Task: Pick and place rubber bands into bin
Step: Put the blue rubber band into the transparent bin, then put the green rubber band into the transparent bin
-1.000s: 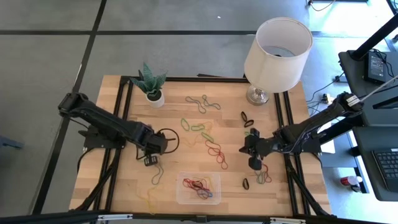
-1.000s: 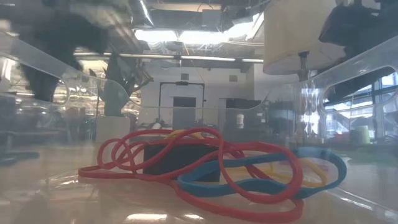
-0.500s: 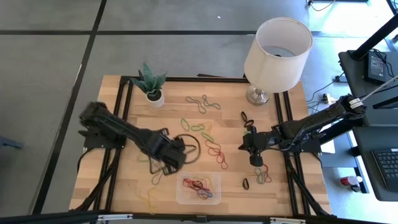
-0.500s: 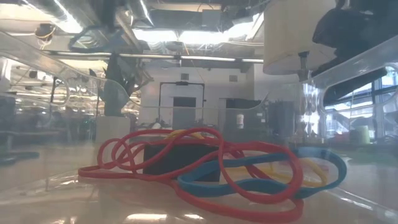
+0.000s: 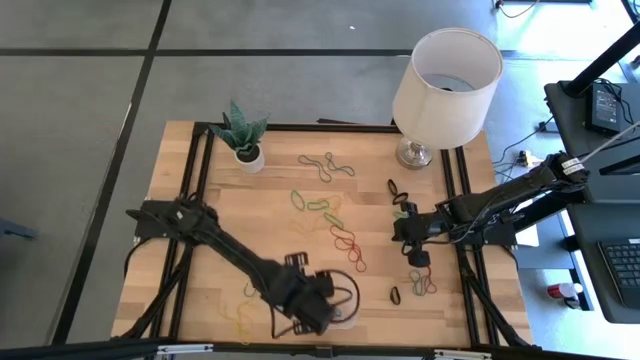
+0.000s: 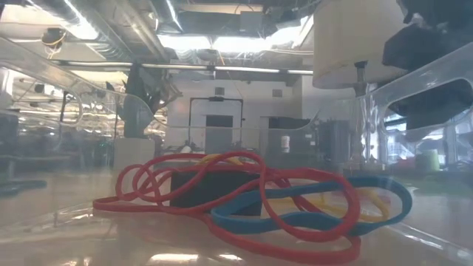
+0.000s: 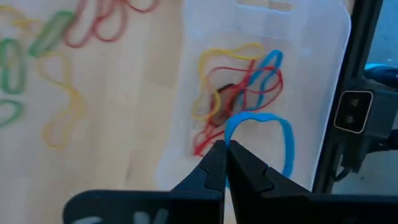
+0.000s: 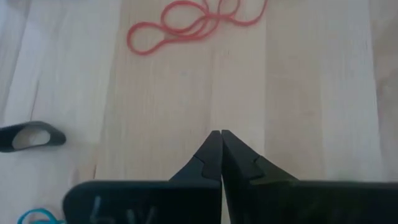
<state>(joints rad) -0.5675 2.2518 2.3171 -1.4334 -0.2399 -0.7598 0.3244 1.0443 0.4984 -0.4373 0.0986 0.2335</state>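
Partway done, most left. Bin (image 7: pixel 267 93) sits at the table's front edge, mid-width, w/ a small tangle of red, yellow and blue bands (image 6: pixel 244 199) already inside. L gripper (image 7: pixel 225 163) is right over the bin, fingers pinched together on a blue band (image 7: pixel 267 134) that hangs over the pile, so it's not dropped yet. Still loose on the wood: red chain (image 5: pixel 347 245) mid-table, green/yellow loops (image 5: pixel 318 205) behind it, tan ones (image 5: pixel 325 166) further back, black loops (image 5: pixel 397 190) near the lamp (image 5: pixel 445 85), a few by the R gripper (image 5: pixel 418 258), and yellow ones (image 5: pixel 240 318) front-left. R gripper is fingers together, nothing between them, over bare wood just R of the red chain. Room: L arm covers the bin from above and it's tight to the front edge, so little margin there; mid-table is open. Lamp and plant (image 5: pixel 242 135) crowd the back; R arm should prob. stay clear of the bin while L is there.
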